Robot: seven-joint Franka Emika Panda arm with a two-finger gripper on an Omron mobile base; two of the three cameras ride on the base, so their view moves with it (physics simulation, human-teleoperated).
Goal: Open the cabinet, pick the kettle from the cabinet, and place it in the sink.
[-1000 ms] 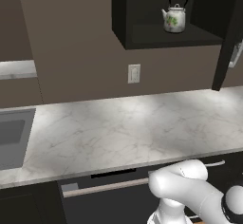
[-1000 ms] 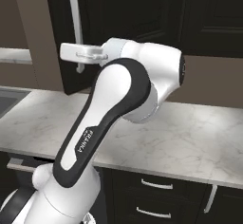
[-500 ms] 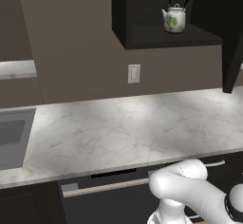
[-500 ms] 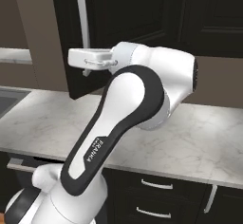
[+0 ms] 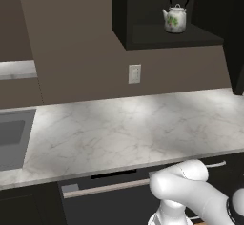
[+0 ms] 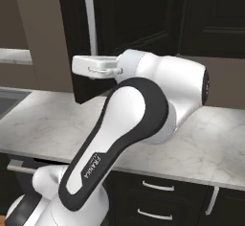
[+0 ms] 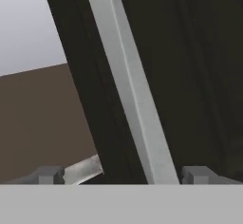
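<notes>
Left base view. The cabinet stands open at the upper centre and right of the frame; the kettle sits upright on its shelf, spout toward frame left, black arched handle on top. The sink lies at the left edge, recessed in the marble counter, well apart from the kettle. White arm base at the lower right.

Right base view. The door is swung out, its silver bar handle vertical at upper left. The arm rises from the lower left, elbow bent high at centre, forearm running level toward frame left with the hand at the handle's lower end.

Hand view. The handle runs diagonally from top centre to bottom centre, between the two fingertips; the gripper is spread wide, neither tip touching the bar.

Step in hand, judged: swinging the door further open by the handle. Done well, the hand carries the bar round with the door, then backs off it and swings round the door's edge to the shelf.
</notes>
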